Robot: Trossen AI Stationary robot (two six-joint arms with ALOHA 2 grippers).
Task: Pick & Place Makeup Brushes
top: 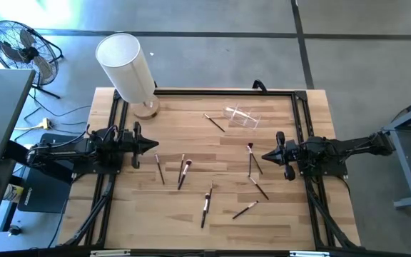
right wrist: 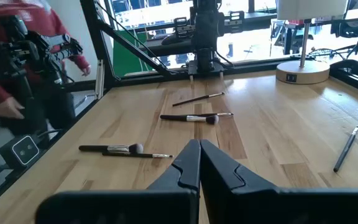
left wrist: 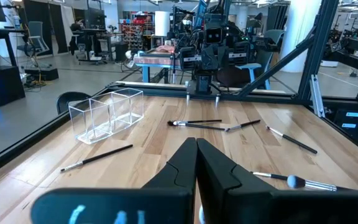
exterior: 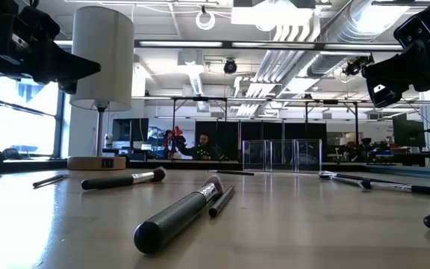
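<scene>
Several makeup brushes lie flat and scattered on the wooden table (top: 298,214): one (top: 215,123) near the far edge, a cluster (top: 183,173) at centre left, one (top: 206,203) toward the near edge, others (top: 251,158) at centre right. My left gripper (top: 155,146) hovers level at the table's left side, shut, nothing between its fingers (left wrist: 196,142). My right gripper (top: 264,155) hovers level at the right side, also shut on nothing (right wrist: 199,143). The two point at each other across the brushes.
A clear acrylic holder (top: 242,116) stands near the far edge, right of centre. A white-shaded lamp (top: 127,68) stands on a wooden base (top: 146,108) at the far left corner. A black frame (top: 220,93) rims the table. A person in red (right wrist: 17,56) is beyond the table.
</scene>
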